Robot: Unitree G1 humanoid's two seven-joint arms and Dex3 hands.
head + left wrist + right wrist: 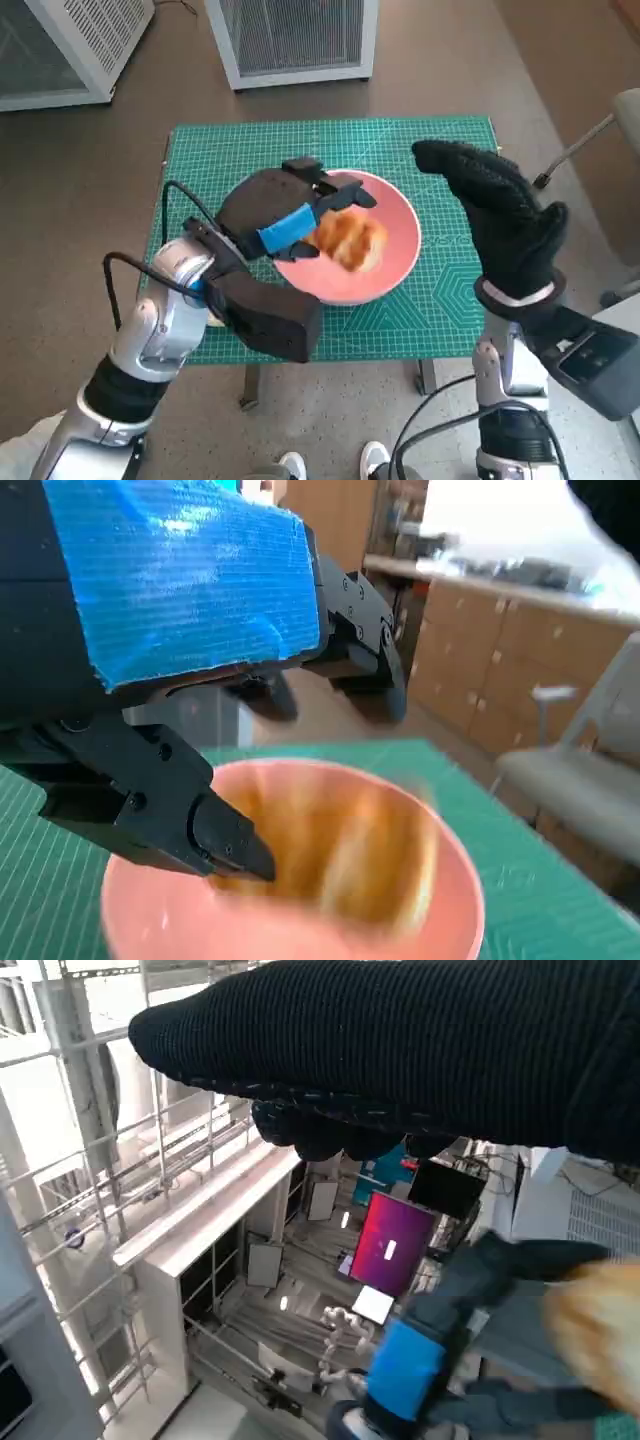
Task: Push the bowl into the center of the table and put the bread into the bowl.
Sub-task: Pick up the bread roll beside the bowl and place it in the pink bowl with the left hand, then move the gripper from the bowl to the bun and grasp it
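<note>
The pink bowl (395,265) sits on the green cutting mat (440,310) that covers the small table, roughly in the middle of it. The bread (351,241), a golden-brown roll, shows blurred in the air above the bowl, toward the side nearest the left hand.

The left hand (285,215), black with blue tape over its back, reaches across the bowl's rim from the robot's left. Its fingers (345,192) are spread above the bowl and the bread; in the head view none of them is plainly closed on the roll, and the bread looks apart from them, just beneath. In the left wrist view the taped back of the left hand (180,580) fills the upper part, a black finger (215,835) points down over the bowl (440,900), and the bread (340,860) is a smeared orange-brown shape falling toward the bowl, with the fingers apart and nothing between them.

The right hand (495,215), in its black knitted glove, hovers over the right part of the mat, beside the bowl and not touching it; its fingers are extended and slightly apart, holding nothing. In the right wrist view the glove (400,1050) lies as a dark band, with the left hand's blue tape (405,1370) and a blurred edge of the bread (600,1330) visible beyond.

White wire-fronted cabinets (290,40) stand on the brown floor beyond the table.
</note>
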